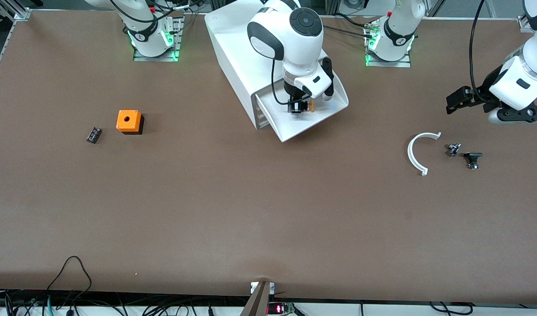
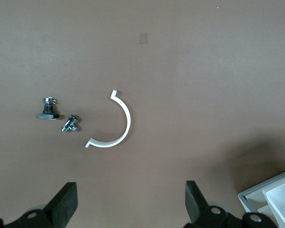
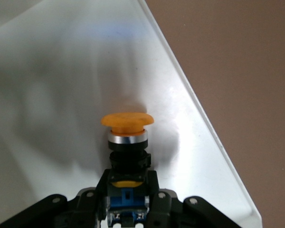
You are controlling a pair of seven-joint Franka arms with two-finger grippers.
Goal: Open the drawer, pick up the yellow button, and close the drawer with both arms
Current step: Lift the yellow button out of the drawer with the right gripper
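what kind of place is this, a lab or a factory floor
Most likely a robotics lab bench: two arm bases bolted to one brown table, a white drawer cabinet standing on it, and loose cables trailing along the table's edge nearest the front camera.

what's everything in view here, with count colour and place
cabinet: one, white, mid-table by the arms' bases
drawer: one, white, pulled open
button: one, orange cap, in the drawer, gripped by its body
cube: one, orange with a hole, toward the right arm's end
black part: one, beside the cube
curved clip: one, white, toward the left arm's end
small metal parts: two, black and silver, beside the clip
right gripper: shut on the button
left gripper: open, over the clip, waiting
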